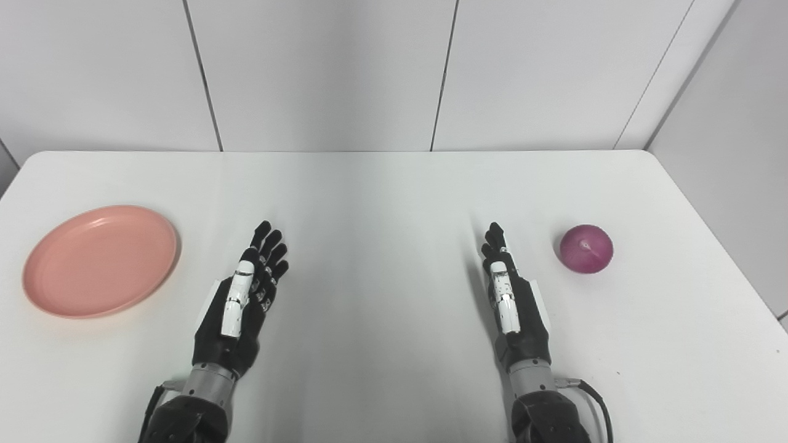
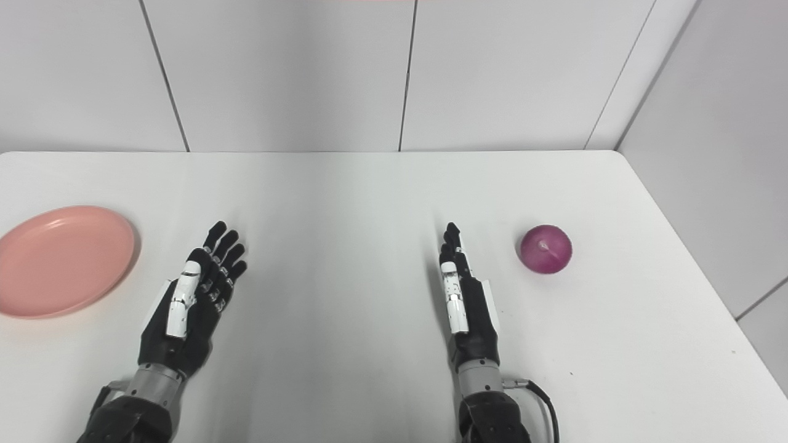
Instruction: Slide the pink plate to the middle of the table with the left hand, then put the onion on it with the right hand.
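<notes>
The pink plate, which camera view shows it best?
The left eye view shows it best: the whole pink plate sits inside the picture, rim complete, empty, on the table's left side beyond the open left hand. In the right eye view the plate's left edge is cut off by the picture border, so only most of it shows.

In the right eye view the pink plate [image 2: 58, 261] runs off the left edge, so its far-left rim is cut off; the left eye view shows it whole. Both arms are cut by the bottom edge just below the wrists. The right hand [image 1: 511, 295] stands edge-on, so its palm and most fingers hide behind one another. The left hand [image 1: 243, 301] shows its palm side; the back is mostly hidden. The onion [image 1: 586, 248] hides its underside against the table [image 1: 381, 203].
</notes>
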Action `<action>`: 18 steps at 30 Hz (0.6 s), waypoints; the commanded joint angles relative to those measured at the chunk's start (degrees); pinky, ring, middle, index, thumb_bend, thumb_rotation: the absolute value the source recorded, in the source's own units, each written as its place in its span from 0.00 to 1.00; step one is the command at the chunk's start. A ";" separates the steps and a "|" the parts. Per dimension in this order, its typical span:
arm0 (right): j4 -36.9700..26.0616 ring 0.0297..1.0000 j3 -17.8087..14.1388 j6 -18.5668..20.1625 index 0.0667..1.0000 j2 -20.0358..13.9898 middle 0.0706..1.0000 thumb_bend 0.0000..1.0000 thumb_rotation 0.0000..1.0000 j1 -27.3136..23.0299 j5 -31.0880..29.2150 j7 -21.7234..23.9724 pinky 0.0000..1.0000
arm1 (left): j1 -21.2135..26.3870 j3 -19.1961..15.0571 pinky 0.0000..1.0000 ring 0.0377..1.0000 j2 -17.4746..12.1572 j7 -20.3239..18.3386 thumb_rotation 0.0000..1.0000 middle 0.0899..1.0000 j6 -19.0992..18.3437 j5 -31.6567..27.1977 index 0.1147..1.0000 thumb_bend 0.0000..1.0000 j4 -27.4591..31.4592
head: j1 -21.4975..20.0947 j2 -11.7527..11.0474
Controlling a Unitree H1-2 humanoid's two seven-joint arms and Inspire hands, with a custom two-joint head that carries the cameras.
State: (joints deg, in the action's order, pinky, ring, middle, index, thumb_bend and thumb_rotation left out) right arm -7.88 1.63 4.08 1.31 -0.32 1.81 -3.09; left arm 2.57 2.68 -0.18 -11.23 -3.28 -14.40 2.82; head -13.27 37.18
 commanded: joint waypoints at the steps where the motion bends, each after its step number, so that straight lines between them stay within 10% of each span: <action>1: -0.23 1.00 0.65 0.16 1.00 0.21 1.00 0.26 1.00 -0.13 0.29 0.72 1.00 | -2.03 0.27 1.00 1.00 -0.01 -0.39 1.00 1.00 -0.06 0.07 1.00 0.46 -1.31 | 0.05 -0.05; 18: -0.43 1.00 0.59 0.54 1.00 0.11 1.00 0.23 1.00 -0.21 -0.31 0.95 1.00 | -2.05 0.33 1.00 1.00 0.04 -0.17 1.00 1.00 -0.11 0.40 1.00 0.46 -1.34 | 0.32 -0.14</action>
State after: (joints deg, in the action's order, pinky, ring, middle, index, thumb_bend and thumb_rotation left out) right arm -7.88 1.62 4.09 1.24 -0.32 1.54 -3.07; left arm 2.34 2.73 -0.09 -11.20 -3.33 -14.39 3.06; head -13.01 37.09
